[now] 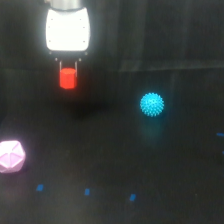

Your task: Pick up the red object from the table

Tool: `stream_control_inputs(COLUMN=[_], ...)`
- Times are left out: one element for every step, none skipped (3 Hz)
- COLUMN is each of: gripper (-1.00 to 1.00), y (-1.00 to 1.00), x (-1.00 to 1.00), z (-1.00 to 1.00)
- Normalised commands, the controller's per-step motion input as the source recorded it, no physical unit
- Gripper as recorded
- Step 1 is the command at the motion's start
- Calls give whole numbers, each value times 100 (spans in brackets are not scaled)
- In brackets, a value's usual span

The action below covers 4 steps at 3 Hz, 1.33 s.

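Table (165,165) spreads dark beneath everything. Gripper (68,67), above it, pinches the red object (68,79) between thin fingers, apparently lifted clear (height is hard to judge). Only the block's top seems clamped, so a jolt could drop it back onto the table.

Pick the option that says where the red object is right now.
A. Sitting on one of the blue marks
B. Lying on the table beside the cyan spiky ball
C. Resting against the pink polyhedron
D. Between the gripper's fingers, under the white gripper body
D: the red object sits between the thin fingers of the gripper, far from the cyan spiky ball and the pink polyhedron.
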Motion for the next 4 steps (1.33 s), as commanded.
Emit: stream_control_inputs(gripper=[-99,-100,-100,-100], y=[12,-1,-3,-17], x=[-8,65,-10,-10], z=[35,100,85,5])
